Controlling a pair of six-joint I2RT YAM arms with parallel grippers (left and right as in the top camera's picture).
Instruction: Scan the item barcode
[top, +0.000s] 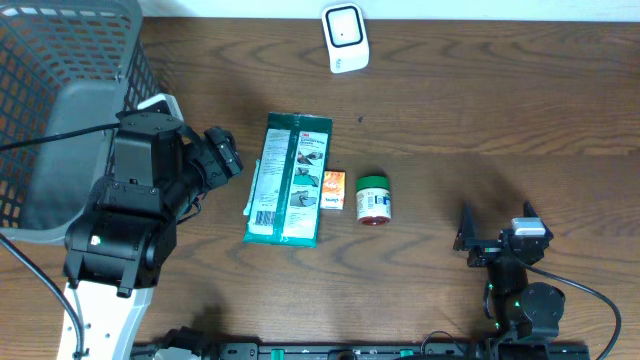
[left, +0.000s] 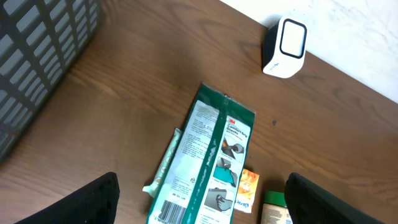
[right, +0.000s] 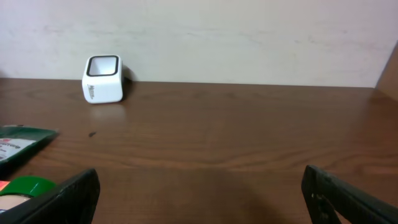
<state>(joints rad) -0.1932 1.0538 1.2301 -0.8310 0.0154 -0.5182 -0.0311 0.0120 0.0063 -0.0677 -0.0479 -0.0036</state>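
Note:
A flat green and white packet (top: 289, 180) lies mid-table, its barcode (left: 174, 214) facing up at the near end. Beside it are a small orange box (top: 333, 189) and a green-lidded jar (top: 373, 198). The white scanner (top: 345, 38) stands at the table's far edge. My left gripper (top: 228, 155) hovers just left of the packet, open and empty; in the left wrist view its fingers (left: 93, 199) straddle the packet (left: 211, 165) from above. My right gripper (top: 497, 222) rests open at the near right, holding nothing, well away from the items.
A grey plastic basket (top: 60, 100) fills the far left corner behind the left arm. In the right wrist view the scanner (right: 104, 78) sits far left against the wall, with the jar (right: 25, 190) at the left edge.

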